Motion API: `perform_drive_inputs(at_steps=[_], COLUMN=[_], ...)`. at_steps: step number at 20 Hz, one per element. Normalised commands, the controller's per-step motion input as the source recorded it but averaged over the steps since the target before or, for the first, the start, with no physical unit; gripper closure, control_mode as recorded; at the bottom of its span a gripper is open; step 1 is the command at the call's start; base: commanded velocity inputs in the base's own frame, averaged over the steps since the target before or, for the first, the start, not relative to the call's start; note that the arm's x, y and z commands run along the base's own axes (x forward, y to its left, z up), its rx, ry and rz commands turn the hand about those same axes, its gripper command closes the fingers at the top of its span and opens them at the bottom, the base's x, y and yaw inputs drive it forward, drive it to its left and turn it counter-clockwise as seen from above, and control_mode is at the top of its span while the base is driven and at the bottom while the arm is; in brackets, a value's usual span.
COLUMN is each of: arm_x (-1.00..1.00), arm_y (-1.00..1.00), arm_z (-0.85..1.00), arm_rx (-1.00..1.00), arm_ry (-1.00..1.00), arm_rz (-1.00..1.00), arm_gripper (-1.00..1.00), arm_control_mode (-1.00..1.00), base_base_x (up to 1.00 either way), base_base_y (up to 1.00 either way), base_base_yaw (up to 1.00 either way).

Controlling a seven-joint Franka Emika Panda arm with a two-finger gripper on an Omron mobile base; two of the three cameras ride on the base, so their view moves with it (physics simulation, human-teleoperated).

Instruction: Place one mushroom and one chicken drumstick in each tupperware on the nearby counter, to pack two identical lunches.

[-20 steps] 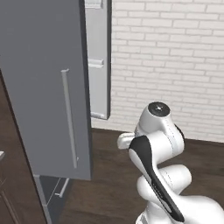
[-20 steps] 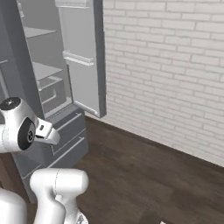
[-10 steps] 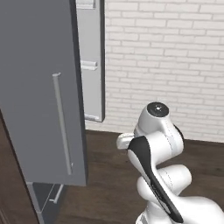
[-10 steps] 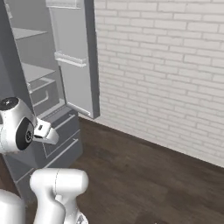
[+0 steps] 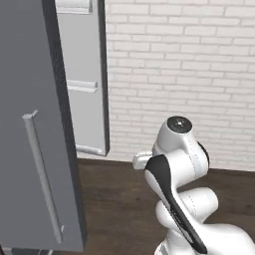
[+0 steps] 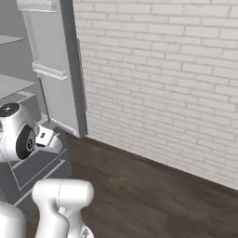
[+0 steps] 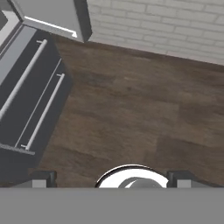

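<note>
The mushroom, the chicken drumstick, the tupperware and the counter are all out of view. My gripper [image 7: 111,180] is open in the hand view. Its two dark fingertips [image 7: 41,179] stand far apart at the bottom, nothing lies between them, and dark wooden floor [image 7: 131,105] is below. My white arm [image 5: 174,164] is folded up close over the base.
An open grey fridge door [image 5: 35,124] with a long handle stands close on the left. A second fridge door [image 6: 56,69] hangs open against the white brick wall [image 6: 162,69]. Fridge drawers with silver handles [image 7: 30,100] are low on the left. Open floor lies to the right.
The whole picture has shifted: the base has moved, so the fridge and its doors sit further left and larger in both base views. The arm keeps its folded pose and the gripper stays open.
</note>
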Motion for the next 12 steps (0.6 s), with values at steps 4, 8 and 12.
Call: perform_drive_inputs(at_steps=[4,8,12], arm_x=[0.00,0.00,0.00], arm_y=[0.00,0.00,0.00], arm_z=[0.00,0.00,0.00], arm_rx=[0.00,0.00,0.00], arm_ry=[0.00,0.00,0.00], arm_rz=[0.00,0.00,0.00], arm_gripper=[-1.00,-1.00,-1.00], arm_control_mode=[1.00,1.00,1.00], base_base_x=[1.00,0.75,0.31], base_base_y=[-0.36,-0.09,0.00], base_base_yaw=[0.05,0.56,0.83])
